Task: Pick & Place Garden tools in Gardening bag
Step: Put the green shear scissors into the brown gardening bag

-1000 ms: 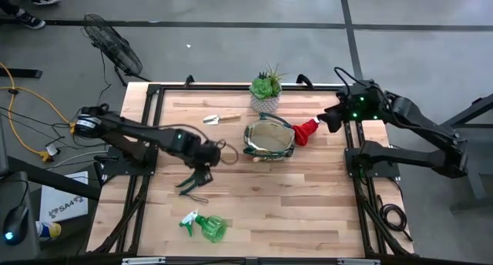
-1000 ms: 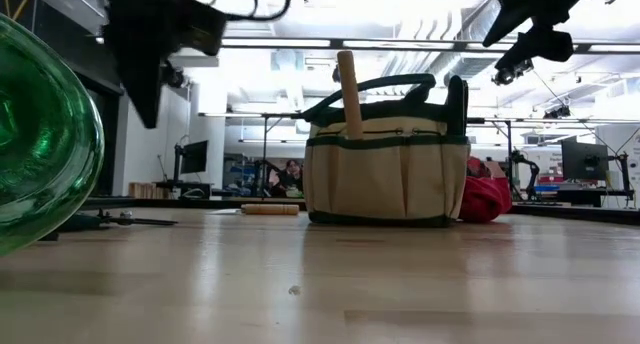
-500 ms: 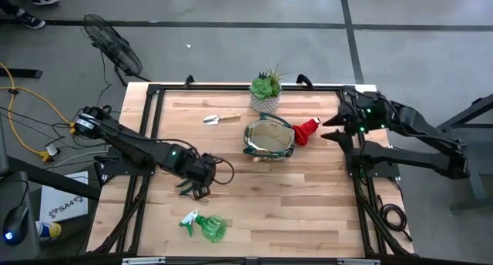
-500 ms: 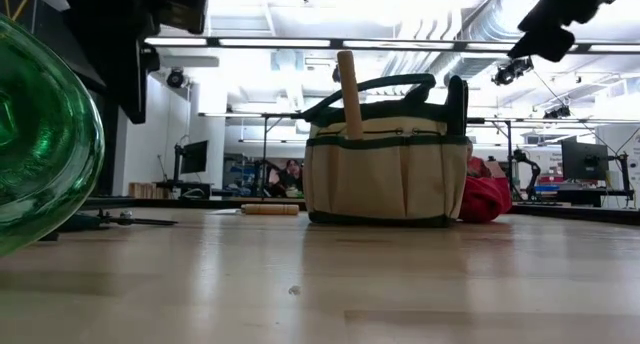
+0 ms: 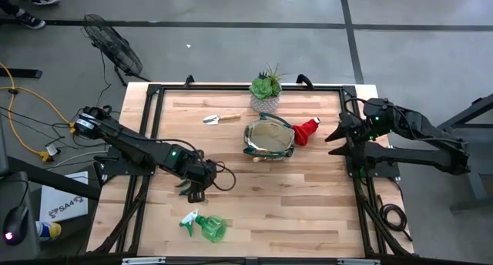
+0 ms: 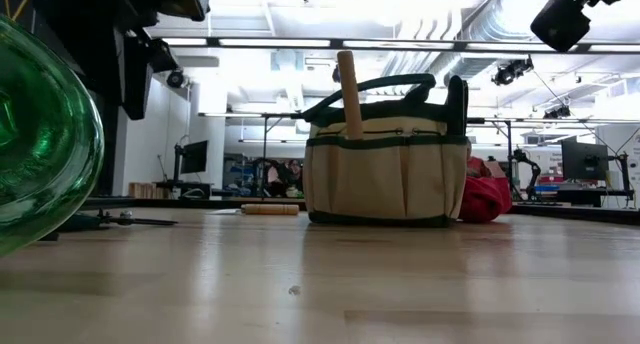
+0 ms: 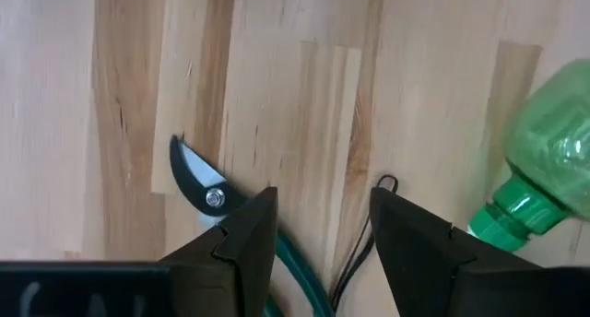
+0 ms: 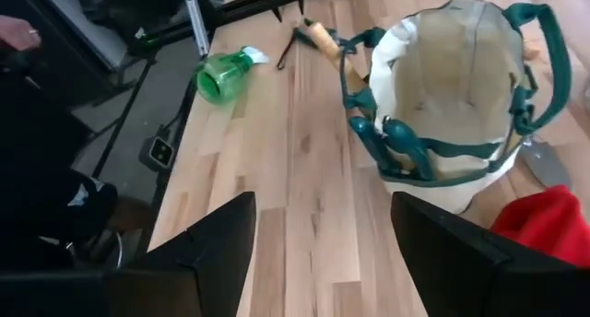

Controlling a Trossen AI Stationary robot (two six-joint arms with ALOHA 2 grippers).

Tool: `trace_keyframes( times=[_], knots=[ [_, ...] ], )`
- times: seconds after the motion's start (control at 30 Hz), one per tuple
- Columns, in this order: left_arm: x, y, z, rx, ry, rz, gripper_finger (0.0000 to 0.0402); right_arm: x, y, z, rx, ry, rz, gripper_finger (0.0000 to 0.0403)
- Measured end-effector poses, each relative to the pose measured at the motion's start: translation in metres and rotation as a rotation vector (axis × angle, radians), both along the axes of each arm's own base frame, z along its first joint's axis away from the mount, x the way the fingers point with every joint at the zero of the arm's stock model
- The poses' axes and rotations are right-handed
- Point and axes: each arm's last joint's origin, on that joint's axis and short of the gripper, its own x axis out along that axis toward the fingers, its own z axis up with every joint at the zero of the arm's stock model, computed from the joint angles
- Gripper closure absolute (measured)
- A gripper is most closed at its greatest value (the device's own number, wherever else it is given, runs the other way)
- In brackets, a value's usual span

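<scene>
The khaki gardening bag (image 5: 269, 139) stands upright mid-table, and a wooden tool handle (image 6: 348, 94) stands up at its near side. The red cone piece (image 5: 306, 130) lies against its right side. The pruning shears (image 7: 198, 177) lie on the table at the near left. My left gripper (image 7: 323, 234) is open above them, with the green handle (image 7: 297, 282) well below its fingers. The green spray bottle (image 5: 205, 226) lies near the front edge. A wooden-handled trowel (image 5: 222, 118) lies far left of the bag. My right gripper (image 5: 333, 132) is open and empty at the right edge.
A green succulent in a white pot (image 5: 266, 88) stands at the far edge behind the bag. A thin black cord (image 7: 367, 232) lies on the wood beside the shears. Bare wood lies between the bag and the front edge.
My left gripper has shifted slightly toward the near edge, still above the pruning shears. My right gripper has moved toward the near edge. The red piece, the bag and the tools have stayed in place.
</scene>
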Motion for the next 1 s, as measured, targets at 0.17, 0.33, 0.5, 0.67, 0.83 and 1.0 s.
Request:
trace_keyframes(
  times=[0.17,0.33,0.5,0.67,0.83,1.0],
  knots=[
    [0.0,-0.001,0.0,0.003,0.002,-0.1,0.0232,0.0,-0.002,-0.001,-0.043,0.015,-0.069,0.0159],
    [-0.003,-0.002,-0.016,-0.04,0.016,-0.153,0.0232,0.0,-0.005,-0.001,-0.1,0.034,-0.157,0.0159],
    [-0.011,-0.002,-0.034,-0.124,0.087,-0.186,0.0232,0.0,-0.008,-0.002,-0.15,0.05,-0.234,0.0159],
    [-0.018,-0.004,-0.048,-0.104,0.114,-0.203,0.0232,0.0,-0.01,-0.002,-0.179,0.06,-0.279,0.0159],
    [-0.023,-0.017,-0.062,-0.069,0.081,-0.257,0.0232,0.0,-0.01,-0.002,-0.181,0.058,-0.281,0.0159],
    [-0.025,-0.033,-0.067,-0.015,0.037,-0.338,0.0232,0.0,-0.01,-0.001,-0.179,0.054,-0.278,0.0159]
  ],
)
